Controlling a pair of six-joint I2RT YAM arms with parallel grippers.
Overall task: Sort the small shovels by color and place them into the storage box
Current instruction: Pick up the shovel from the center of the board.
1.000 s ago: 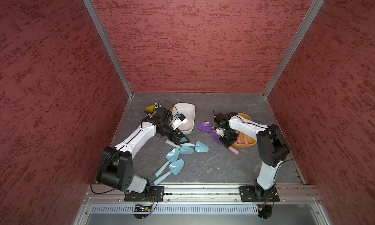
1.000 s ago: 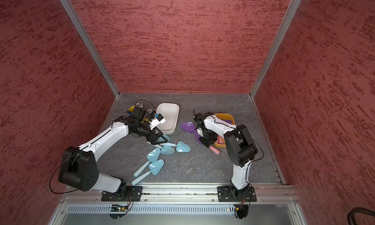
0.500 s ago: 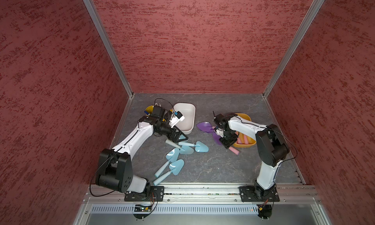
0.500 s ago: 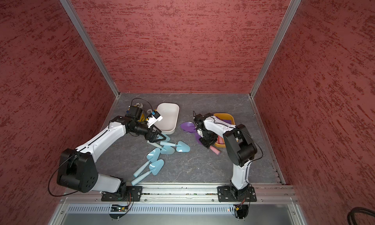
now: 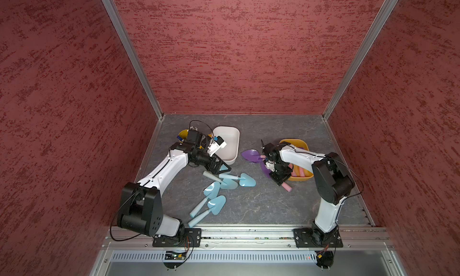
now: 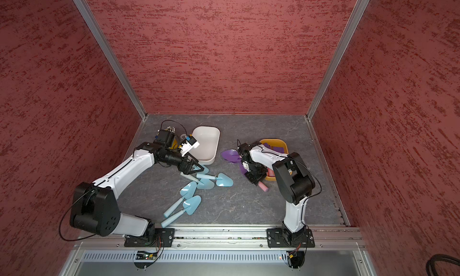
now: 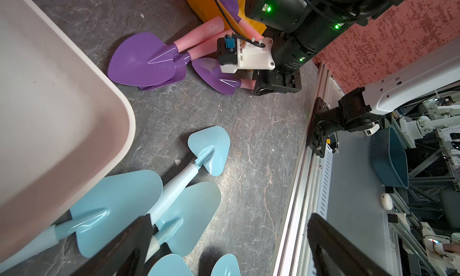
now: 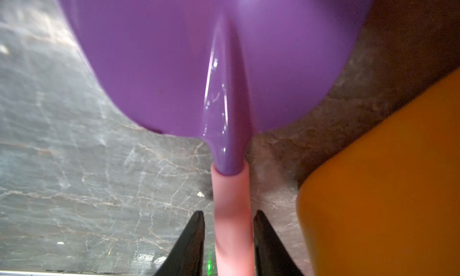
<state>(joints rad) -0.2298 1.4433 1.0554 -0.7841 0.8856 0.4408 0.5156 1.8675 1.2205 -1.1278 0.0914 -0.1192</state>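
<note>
- Right pincer (image 8: 229, 212): the jaws straddle the pink handle (image 8: 231, 195) of a purple shovel (image 8: 224, 63), with a sliver of gap showing, so not yet clamped.
- That shovel lies on the tabletop (image 8: 99, 175), just beside the yellow box (image 8: 373, 187) near the right edge.
- Left pincer (image 7: 231, 247): gapes wide over the blue shovels (image 7: 209, 147) beside the white box (image 7: 49, 113).
- Step in hand: grasping. Next, I judge: squeeze, lift, clear the yellow rim, release.
</note>
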